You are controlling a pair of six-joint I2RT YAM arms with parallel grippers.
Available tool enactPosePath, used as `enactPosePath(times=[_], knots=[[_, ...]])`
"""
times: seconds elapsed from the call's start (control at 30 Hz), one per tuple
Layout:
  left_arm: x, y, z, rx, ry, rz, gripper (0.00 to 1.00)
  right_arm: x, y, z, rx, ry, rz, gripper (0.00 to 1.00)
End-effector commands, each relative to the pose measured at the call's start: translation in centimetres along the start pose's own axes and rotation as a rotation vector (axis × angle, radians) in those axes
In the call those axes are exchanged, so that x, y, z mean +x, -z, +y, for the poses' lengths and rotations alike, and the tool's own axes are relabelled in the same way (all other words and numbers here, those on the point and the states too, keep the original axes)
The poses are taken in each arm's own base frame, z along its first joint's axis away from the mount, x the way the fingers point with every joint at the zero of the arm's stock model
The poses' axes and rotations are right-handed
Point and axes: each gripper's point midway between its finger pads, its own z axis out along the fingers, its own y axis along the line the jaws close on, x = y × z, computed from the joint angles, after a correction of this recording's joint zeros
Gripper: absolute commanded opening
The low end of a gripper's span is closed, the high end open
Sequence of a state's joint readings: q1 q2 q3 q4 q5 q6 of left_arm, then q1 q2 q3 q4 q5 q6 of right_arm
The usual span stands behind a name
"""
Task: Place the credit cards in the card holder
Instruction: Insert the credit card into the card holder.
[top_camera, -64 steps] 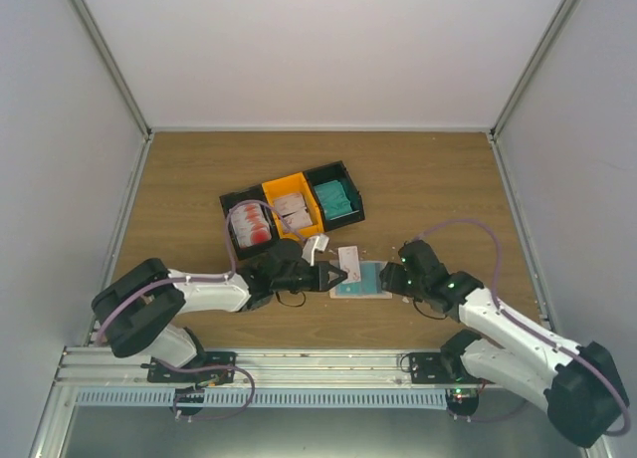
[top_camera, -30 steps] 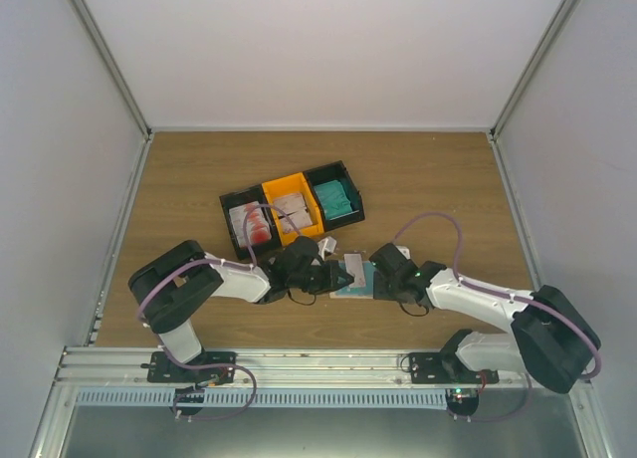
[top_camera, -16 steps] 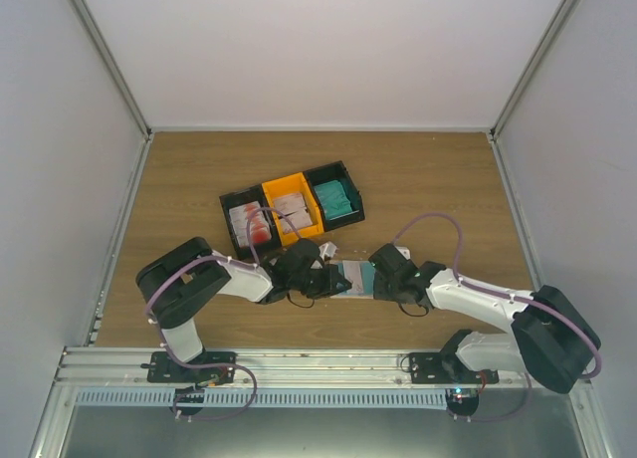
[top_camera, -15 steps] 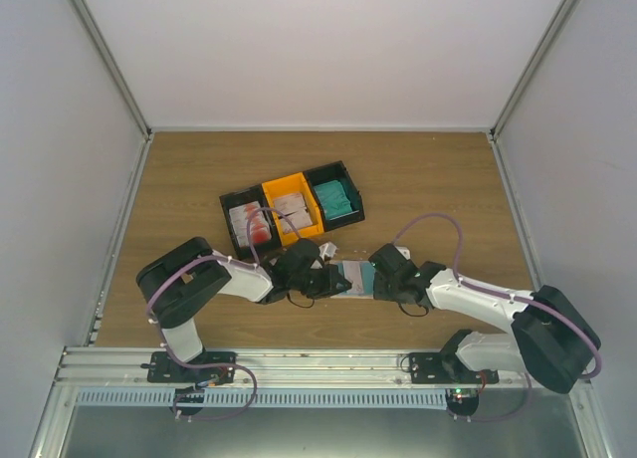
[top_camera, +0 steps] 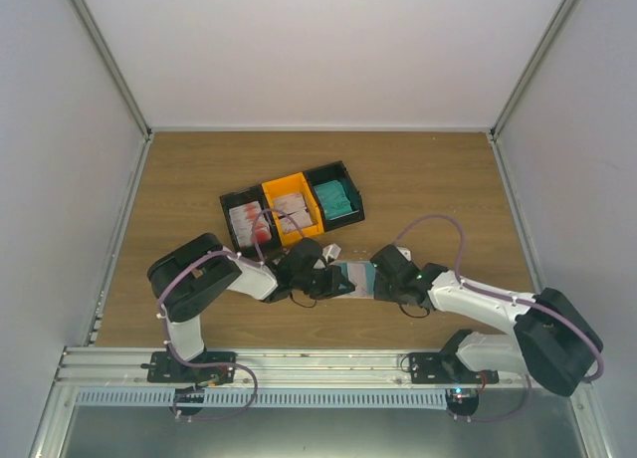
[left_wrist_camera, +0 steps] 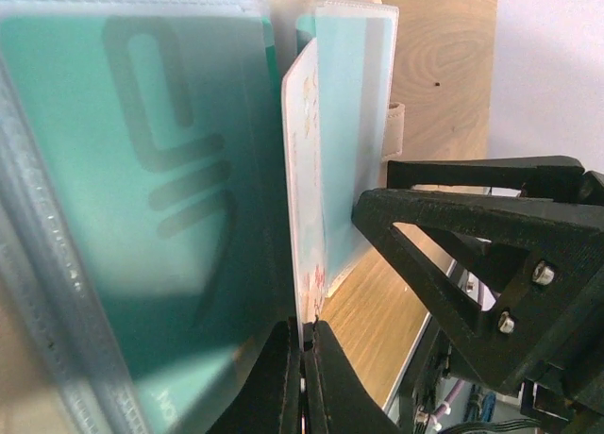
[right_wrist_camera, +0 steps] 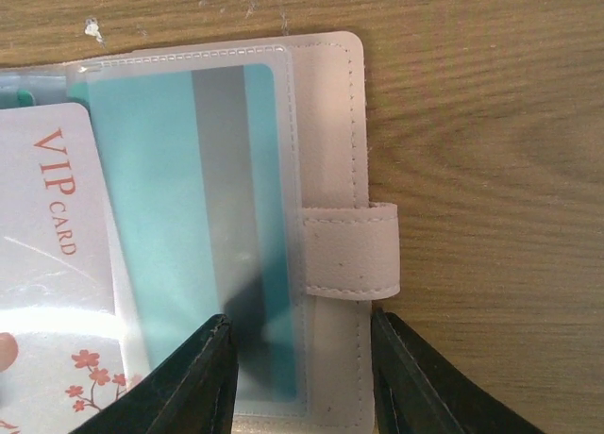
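Left end effector (left_wrist_camera: 304,344): clamped tight on the near edge of a white card (left_wrist_camera: 300,198). Card stands edge-on straight ahead of the tips, between the clear sleeves (left_wrist_camera: 142,170) of the open card holder (right_wrist_camera: 330,151).

Right end effector (right_wrist_camera: 302,382): jaws part-open, nothing visibly gripped. Fingers (right_wrist_camera: 203,377) straddle the holder's tab (right_wrist_camera: 349,250) edge. Holder lies flat on the surface (right_wrist_camera: 472,123), directly ahead.

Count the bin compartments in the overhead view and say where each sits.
3, joined in a row: left black compartment holding red-and-white cards, orange compartment in the middle, right black compartment holding teal cards. None appears hidden.
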State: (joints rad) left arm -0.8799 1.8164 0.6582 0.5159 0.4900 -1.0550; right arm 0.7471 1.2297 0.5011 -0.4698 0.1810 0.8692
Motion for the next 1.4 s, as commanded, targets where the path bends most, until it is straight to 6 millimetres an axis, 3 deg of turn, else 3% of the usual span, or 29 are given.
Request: enactPosePath(times=[0.0,0.47,0.73,0.93,1.37], knots=[[-0.7,-0.6,-0.4,0.022,-0.029,-0.008,0.00,2.1,-0.4,-0.9,0.013,0.013,0.061,0.40],[-0.5,-1.8,0.0,0.017,-0.013,0.033,0.00,1.4,0.4,0.3,-0.063,0.001,0.028,0.44],[0.3,-0.7,1.3,-0.005,0.100,0.009,0.00,1.6,0.2,-0.7,-0.013,-0.037,0.030,0.42],[0.4,-0.7,1.0,0.006,0.113,0.021,0.00,1.8,-0.1,-0.9,0.003,-0.041,0.040,0.41],[0.2,-2.6,0.3,0.014,0.023,0.100,0.00,1.1,0.0,1.7,-0.169,-0.056,-0.002,0.49]])
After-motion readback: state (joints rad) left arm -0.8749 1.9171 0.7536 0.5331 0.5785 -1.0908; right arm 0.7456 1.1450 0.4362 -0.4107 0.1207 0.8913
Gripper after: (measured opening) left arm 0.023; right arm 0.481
